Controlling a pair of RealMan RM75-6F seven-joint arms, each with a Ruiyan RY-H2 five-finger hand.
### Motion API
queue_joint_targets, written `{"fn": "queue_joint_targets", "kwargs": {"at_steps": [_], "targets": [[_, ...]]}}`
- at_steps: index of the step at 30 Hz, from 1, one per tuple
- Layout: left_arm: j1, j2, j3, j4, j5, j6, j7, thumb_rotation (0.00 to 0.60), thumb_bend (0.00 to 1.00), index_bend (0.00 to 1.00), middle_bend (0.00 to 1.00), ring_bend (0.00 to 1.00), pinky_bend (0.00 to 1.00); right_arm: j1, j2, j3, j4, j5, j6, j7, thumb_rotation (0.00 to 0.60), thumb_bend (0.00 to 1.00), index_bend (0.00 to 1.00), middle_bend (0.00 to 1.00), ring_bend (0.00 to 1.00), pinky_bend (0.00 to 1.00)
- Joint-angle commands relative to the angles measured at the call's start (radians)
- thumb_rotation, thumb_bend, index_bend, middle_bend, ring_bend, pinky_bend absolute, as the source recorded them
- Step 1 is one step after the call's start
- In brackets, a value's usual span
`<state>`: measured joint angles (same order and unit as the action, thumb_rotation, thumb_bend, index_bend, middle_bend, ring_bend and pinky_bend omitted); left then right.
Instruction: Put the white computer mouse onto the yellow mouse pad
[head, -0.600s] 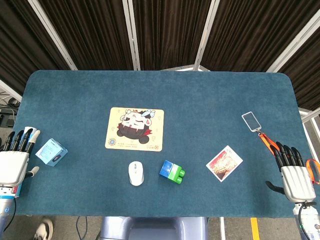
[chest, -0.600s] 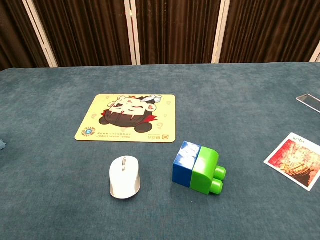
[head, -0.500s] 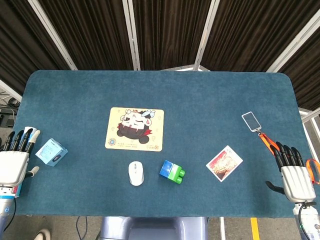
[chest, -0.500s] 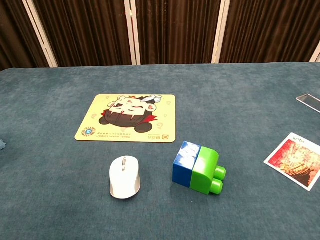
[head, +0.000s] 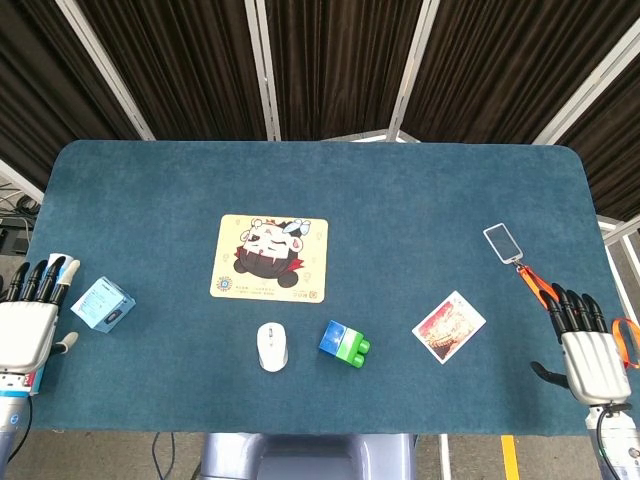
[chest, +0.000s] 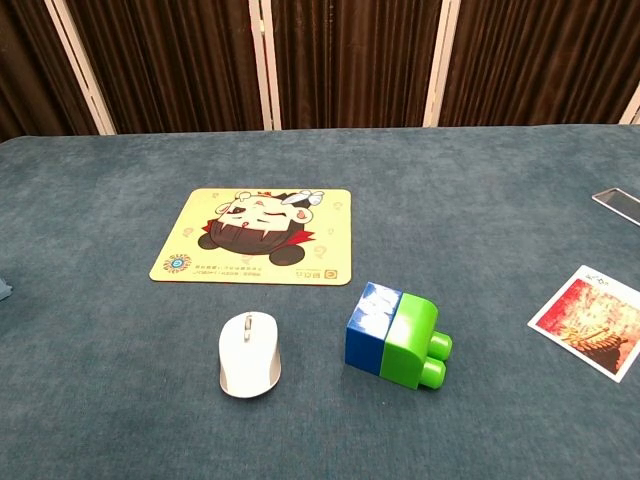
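Mouse (head: 272, 346) lies just below pad (head: 269, 258), untouched.

The head view looks steeply down over the whole table (head: 450, 200); the chest view looks low and forward, nearer, sharing its middle.

Bright, even overhead light, soft short shadows, both views sharp, no glare.

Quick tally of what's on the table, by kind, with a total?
Computer mouse: 1
Mouse pad: 1
Toy block: 1
Picture card: 1
Small box: 1
Badge holder with lanyard: 1
Item partly hidden under left hand: 1
Total: 7
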<state>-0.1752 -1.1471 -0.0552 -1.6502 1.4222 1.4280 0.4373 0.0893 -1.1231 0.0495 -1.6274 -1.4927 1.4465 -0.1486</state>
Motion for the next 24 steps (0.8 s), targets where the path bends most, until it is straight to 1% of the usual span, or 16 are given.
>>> {"fn": "queue_joint_targets", "kwargs": {"at_steps": [1,10,14,16,20,22,24], "targets": [[0.000,-0.001,-0.001,0.000,-0.001,0.001,0.000,0.600,0.11,0.00,0.00,0.00,0.00,0.001,0.000,0.000,-0.001,0.002,-0.001,-0.002,0.600,0.09,0.00,0.00,0.00,0.00],[0.002,-0.003,0.001,0.001,0.004,0.006,0.005,0.600,0.11,0.00,0.00,0.00,0.00,-0.001,0.001,-0.001,0.000,0.000,0.001,0.000,0.600,0.09,0.00,0.00,0.00,0.00],[-0.010,0.011,0.007,-0.007,0.021,-0.016,-0.010,0.600,0.10,0.02,0.00,0.00,0.00,-0.002,0.000,-0.001,0.001,-0.001,0.004,-0.001,0.600,0.09,0.00,0.00,0.00,0.00],[-0.034,0.029,0.013,-0.007,0.052,-0.045,-0.027,0.600,0.10,0.02,0.00,0.00,0.00,-0.002,0.000,-0.001,0.001,-0.001,0.004,-0.001,0.600,0.09,0.00,0.00,0.00,0.00],[-0.118,0.078,0.017,-0.003,0.163,-0.121,-0.026,0.600,0.11,0.03,0.00,0.00,0.00,-0.001,0.000,0.000,0.002,0.000,0.002,0.001,0.600,0.09,0.00,0.00,0.00,0.00],[-0.170,0.097,0.018,-0.004,0.221,-0.169,-0.031,0.600,0.11,0.06,0.00,0.00,0.00,-0.001,0.000,0.000,0.002,0.000,0.002,0.001,0.600,0.09,0.00,0.00,0.00,0.00],[-0.241,0.113,0.021,-0.008,0.290,-0.239,-0.058,0.600,0.10,0.10,0.00,0.00,0.00,-0.001,0.000,0.000,0.002,0.000,0.002,0.001,0.600,0.09,0.00,0.00,0.00,0.00]]}}
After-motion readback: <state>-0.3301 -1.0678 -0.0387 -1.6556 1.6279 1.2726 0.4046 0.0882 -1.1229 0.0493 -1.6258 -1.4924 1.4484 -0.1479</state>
